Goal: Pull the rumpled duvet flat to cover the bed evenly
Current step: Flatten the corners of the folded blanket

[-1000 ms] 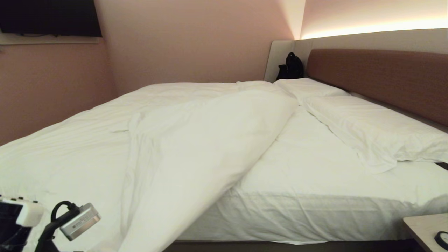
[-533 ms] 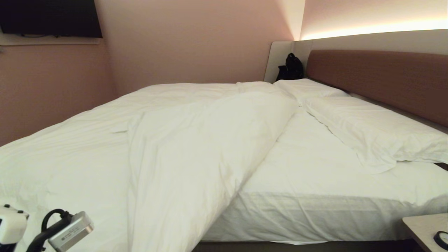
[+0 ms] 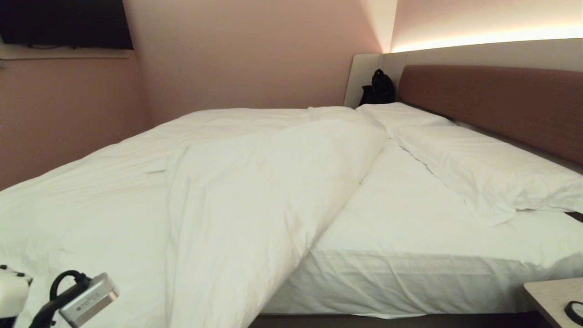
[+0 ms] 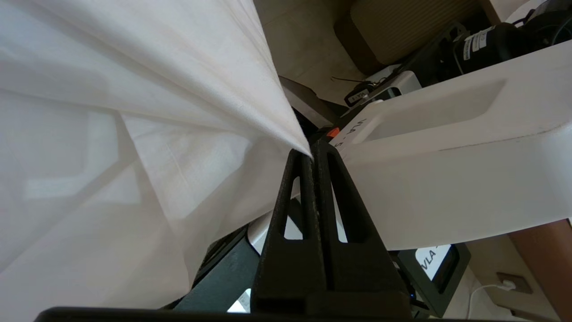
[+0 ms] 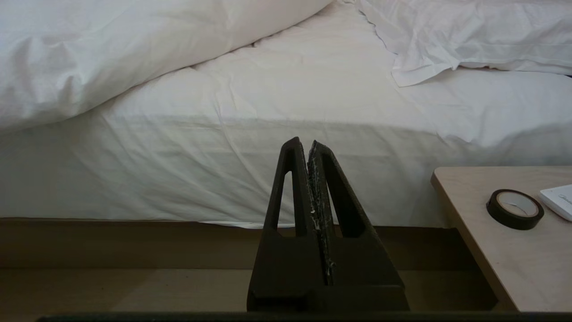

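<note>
The puffy white duvet (image 3: 237, 196) covers the left part of the bed (image 3: 410, 218), and a thick fold of it runs diagonally from the pillows down over the near side. To the right of the fold the fitted sheet lies bare. My left gripper (image 4: 309, 152) is shut on a pinched corner of the duvet (image 4: 134, 112), low beside the bed. Only that arm's wrist (image 3: 84, 298) shows at the bottom left of the head view. My right gripper (image 5: 304, 144) is shut on nothing and points at the mattress side near the floor.
Two flat pillows (image 3: 483, 168) lie along the reddish-brown headboard (image 3: 496, 105). A wooden bedside table (image 3: 551, 296) stands at the near right with a black tape roll (image 5: 515, 209) on it. A black bag (image 3: 378, 86) sits at the far corner. A dark screen (image 3: 63, 23) hangs on the left wall.
My left wrist has sunk down and left in the head view. The held duvet edge still hangs over the near side of the mattress.
</note>
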Robot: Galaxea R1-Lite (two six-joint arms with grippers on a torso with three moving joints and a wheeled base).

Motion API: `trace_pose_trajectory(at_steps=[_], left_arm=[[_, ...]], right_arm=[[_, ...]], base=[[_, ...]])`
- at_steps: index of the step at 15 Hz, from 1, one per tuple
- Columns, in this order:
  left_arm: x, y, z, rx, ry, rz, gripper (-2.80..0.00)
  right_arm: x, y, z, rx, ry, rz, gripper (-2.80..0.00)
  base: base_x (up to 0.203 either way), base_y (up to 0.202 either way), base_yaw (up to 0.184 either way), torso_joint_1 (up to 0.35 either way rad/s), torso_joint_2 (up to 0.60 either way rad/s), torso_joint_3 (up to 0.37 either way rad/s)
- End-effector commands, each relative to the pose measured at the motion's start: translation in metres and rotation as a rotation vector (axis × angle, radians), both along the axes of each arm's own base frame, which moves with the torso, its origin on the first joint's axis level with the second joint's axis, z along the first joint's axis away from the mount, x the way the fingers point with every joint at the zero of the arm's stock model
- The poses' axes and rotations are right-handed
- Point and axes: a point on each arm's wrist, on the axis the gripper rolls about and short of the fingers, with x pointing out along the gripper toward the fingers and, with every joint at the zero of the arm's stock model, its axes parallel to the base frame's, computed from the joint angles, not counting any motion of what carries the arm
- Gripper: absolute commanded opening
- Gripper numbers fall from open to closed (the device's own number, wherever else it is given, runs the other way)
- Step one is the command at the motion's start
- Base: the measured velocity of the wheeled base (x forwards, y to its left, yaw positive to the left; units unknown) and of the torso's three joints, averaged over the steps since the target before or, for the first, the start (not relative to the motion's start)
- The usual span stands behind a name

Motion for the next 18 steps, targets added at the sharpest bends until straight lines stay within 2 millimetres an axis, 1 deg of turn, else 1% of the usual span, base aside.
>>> trace_pose_trajectory(at_steps=[1,2,7,10,13,15,16,18], left_arm=[[0.0,0.0,0.0,-0.003,0.001,0.0,-2.8],[0.0,0.0,0.001,-0.005,-0.001,0.001,0.0],[-0.013,0.003,0.004,-0.027,-0.017,0.004,0.0],[-0.022,0.006,0.01,-0.037,-0.054,0.01,0.0],[-0.015,0.004,0.028,-0.064,-0.072,0.061,0.0],[0.009,-0.001,0.062,-0.106,-0.101,0.134,0.0],[0.029,-0.005,0.073,-0.108,-0.093,0.192,0.0],[0.081,-0.016,0.086,-0.094,-0.085,0.333,0.0]], right_arm=[[0.0,0.0,0.0,-0.001,0.0,0.001,-2.8],[0.0,0.0,0.0,-0.001,0.0,0.001,-2.8],[0.0,0.0,0.0,-0.002,0.0,0.001,-2.8],[0.0,0.0,0.0,0.0,0.0,0.001,-2.8],[0.0,0.0,0.0,0.0,0.0,0.001,-2.8],[0.0,0.0,0.0,0.0,0.0,0.001,-2.8],[0.0,0.0,0.0,-0.002,0.0,0.001,-2.8],[0.0,0.0,0.0,-0.001,0.0,0.001,-2.8]], base=[[0.0,0.0,0.0,0.0,0.0,0.0],[0.0,0.0,0.0,0.0,0.0,0.0],[0.0,0.0,0.0,0.0,0.0,0.0],[0.0,0.0,0.0,0.0,0.0,0.0],[0.0,0.0,0.0,0.0,0.0,0.0],[0.0,0.0,0.0,0.0,0.0,0.0],[0.0,0.0,0.0,0.0,0.0,0.0],[0.0,0.0,0.0,0.0,0.0,0.0]])
